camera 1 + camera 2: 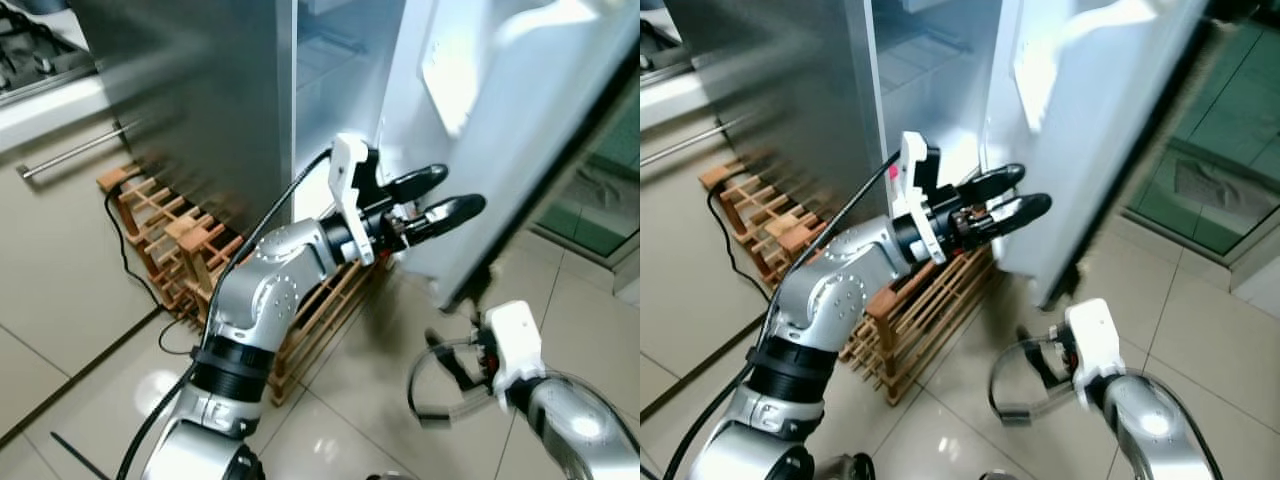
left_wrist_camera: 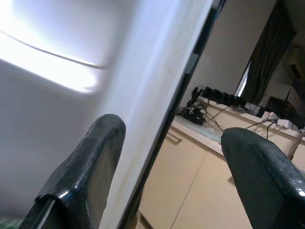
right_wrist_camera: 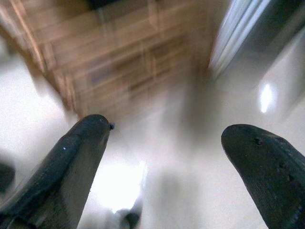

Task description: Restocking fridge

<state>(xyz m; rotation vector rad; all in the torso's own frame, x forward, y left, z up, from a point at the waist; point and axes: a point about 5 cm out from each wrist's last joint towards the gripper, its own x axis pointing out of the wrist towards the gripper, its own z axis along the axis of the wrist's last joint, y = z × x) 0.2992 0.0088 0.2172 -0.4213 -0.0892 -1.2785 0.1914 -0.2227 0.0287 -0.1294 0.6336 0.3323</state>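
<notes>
White fridge door (image 1: 520,130) is swung open in the left eye view, its long edge running from upper right down to a lower corner near the floor. The left gripper (image 1: 440,198) is raised with its two black fingers spread, tips at the inner face of the door close to that lower edge; actual contact cannot be told. Steel fridge body (image 1: 200,110) stands left of the arm, wooden rack (image 1: 200,260) on the tiled floor beside it. The right gripper (image 1: 455,365) hangs low over the tiles, below the door corner and nearer to it than the left.

Right eye view: same layout, fingertips just at the door's inner panel, fridge interior (image 1: 930,80) lit behind the wrist.

Left wrist view: fingers (image 2: 83,176) spread wide, and the door's edge runs as a diagonal line between them, white liner on one side, kitchen counter (image 2: 214,138) far beyond on the other. So the edge lies in the gap, its long axis across the grip line; the left arm looks like the one to move the door.

Right wrist view: blurred, fingers apart with nothing between them, pointing down at tiles and the rack. No stock items to be seen.
</notes>
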